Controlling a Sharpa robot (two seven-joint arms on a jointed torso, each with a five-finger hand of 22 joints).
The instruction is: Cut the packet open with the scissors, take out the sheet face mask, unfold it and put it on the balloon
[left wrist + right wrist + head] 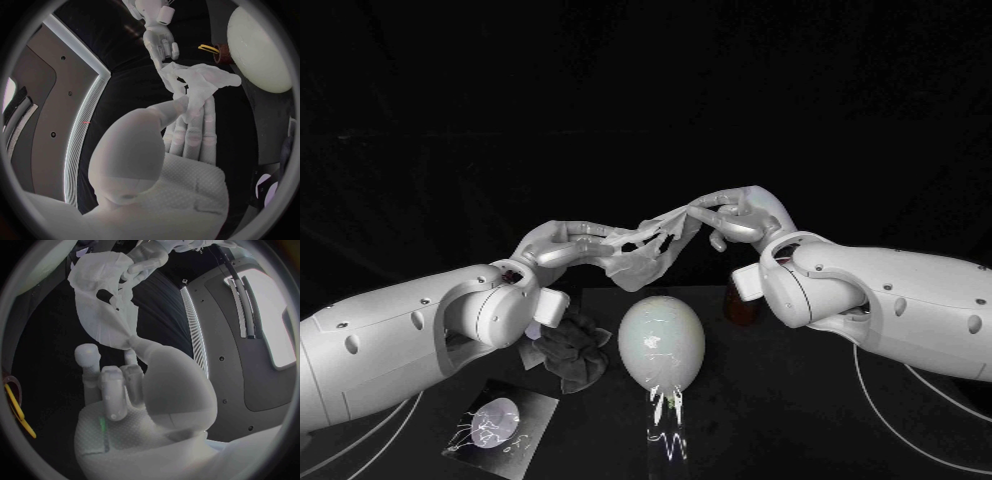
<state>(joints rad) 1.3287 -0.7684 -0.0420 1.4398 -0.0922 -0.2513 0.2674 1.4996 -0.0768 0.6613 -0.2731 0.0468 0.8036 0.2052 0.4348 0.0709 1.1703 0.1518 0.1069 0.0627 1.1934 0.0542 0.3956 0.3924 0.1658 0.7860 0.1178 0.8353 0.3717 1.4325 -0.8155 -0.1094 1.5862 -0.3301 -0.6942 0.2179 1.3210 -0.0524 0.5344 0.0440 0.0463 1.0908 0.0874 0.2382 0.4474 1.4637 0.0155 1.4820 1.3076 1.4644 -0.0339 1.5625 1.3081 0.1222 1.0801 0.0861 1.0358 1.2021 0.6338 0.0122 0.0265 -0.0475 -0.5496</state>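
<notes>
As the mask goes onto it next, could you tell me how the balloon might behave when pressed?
The balloon is rounded and glossy, so an off-centre push would probably roll or tip it. It looks light for its size; even the limp sheet mask, sagging between the left hand and right hand, might nudge it.

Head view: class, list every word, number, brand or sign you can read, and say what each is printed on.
No text can be read.
On the packet: a pale printed design; any lettering is too small and blurred to read.
On the balloon and the mask: no markings seen.
</notes>
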